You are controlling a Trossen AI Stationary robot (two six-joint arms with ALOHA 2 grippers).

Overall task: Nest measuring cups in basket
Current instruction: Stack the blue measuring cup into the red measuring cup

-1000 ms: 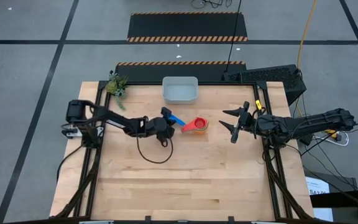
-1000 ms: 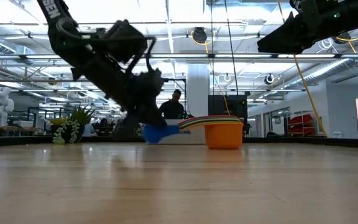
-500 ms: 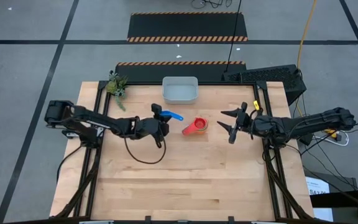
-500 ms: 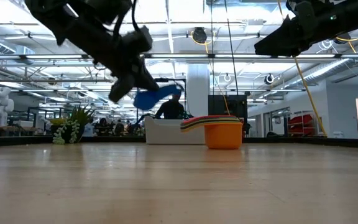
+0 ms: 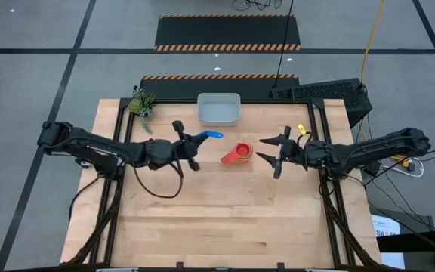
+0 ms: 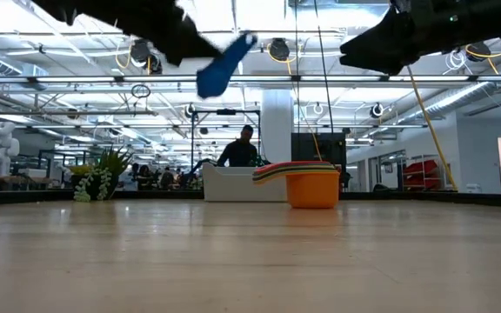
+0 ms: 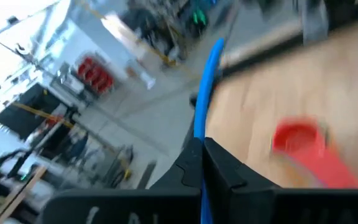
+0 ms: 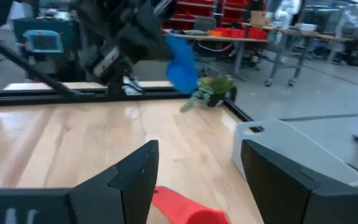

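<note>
Overhead ceiling strip lights (image 6: 103,39) give bright, even illumination, glaring white in the low view. Shadows on the table (image 5: 225,204) are faint. The left wrist view is heavily motion-blurred; the right wrist view's background is soft.

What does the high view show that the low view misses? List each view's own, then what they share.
High view only: the basket's inside. Low view only: the blue cup lifted well clear of the table, the stack's coloured layers above its orange cup, and a person beyond the table. Both: the two grippers, blue cup, stack, basket, plant.
</note>
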